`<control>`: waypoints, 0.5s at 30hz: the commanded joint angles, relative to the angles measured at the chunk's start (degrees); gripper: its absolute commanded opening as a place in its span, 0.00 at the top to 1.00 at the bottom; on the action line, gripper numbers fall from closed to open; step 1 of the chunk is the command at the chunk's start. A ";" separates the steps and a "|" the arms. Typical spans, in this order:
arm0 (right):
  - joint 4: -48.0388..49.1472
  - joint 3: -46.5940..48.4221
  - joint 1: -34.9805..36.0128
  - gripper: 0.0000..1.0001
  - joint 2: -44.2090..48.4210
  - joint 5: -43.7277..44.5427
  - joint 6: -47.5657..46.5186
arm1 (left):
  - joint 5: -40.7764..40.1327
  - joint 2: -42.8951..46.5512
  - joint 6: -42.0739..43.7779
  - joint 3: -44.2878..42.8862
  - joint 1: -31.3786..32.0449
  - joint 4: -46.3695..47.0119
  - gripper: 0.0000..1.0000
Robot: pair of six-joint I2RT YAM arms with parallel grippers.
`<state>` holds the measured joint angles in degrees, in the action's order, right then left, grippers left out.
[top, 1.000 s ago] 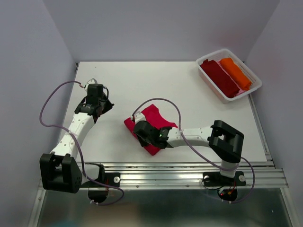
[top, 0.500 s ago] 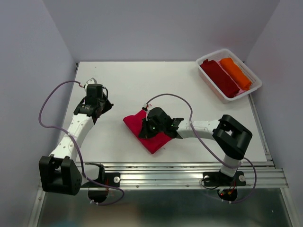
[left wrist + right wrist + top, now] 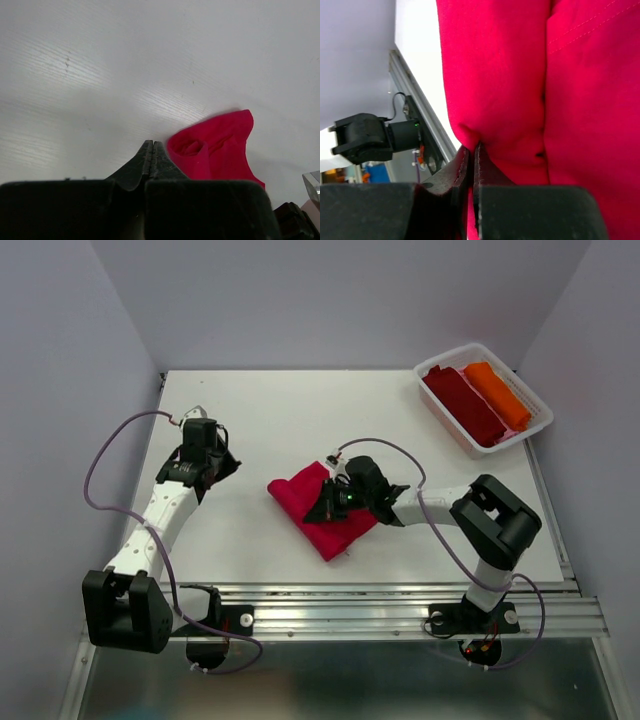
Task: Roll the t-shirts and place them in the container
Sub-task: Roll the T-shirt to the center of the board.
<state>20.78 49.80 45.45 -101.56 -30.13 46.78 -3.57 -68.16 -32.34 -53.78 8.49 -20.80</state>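
The crimson-red t-shirt (image 3: 312, 508) lies folded near the middle of the table. It also shows in the left wrist view (image 3: 215, 145) and fills the right wrist view (image 3: 530, 75). My right gripper (image 3: 335, 502) lies low over its left-middle part, shut on a pinch of the red cloth (image 3: 470, 137). My left gripper (image 3: 222, 466) is shut and empty over the bare table, well left of the shirt; its closed tips (image 3: 151, 146) show in the left wrist view. A dark maroon rolled shirt (image 3: 464, 405) and an orange rolled shirt (image 3: 497, 393) lie side by side in the bin.
A clear plastic bin (image 3: 440, 366) stands at the back right corner of the white table (image 3: 300, 410). A metal rail (image 3: 400, 600) runs along the near edge. Grey walls close in the left, back and right sides.
My right gripper has turned almost in place over the shirt, still shut on the cloth. The red shirt has been folded over and reshaped. The left arm has not moved.
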 commanded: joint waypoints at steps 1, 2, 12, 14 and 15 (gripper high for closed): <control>6.99 -1.11 -2.11 0.99 1.54 -5.20 2.69 | 2.87 1.89 1.40 2.27 0.12 1.28 1.00; 7.17 -1.37 -2.64 0.99 1.36 -6.07 2.78 | 3.31 1.98 1.31 2.80 0.47 1.72 1.00; 12.26 -3.30 -6.60 0.99 -1.27 -11.96 4.98 | 5.68 -2.14 0.34 5.96 13.64 3.13 1.00; 13.93 -4.01 -7.22 0.99 -1.97 -13.89 6.65 | 5.86 -2.59 0.43 6.05 14.71 3.39 1.00; 16.47 -4.45 -7.92 0.99 -2.85 -14.60 7.44 | 6.47 -2.94 0.61 6.05 15.41 3.57 1.00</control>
<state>28.21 46.61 39.11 -102.74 -39.57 51.07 1.69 -70.37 -32.18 -48.23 21.87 -19.05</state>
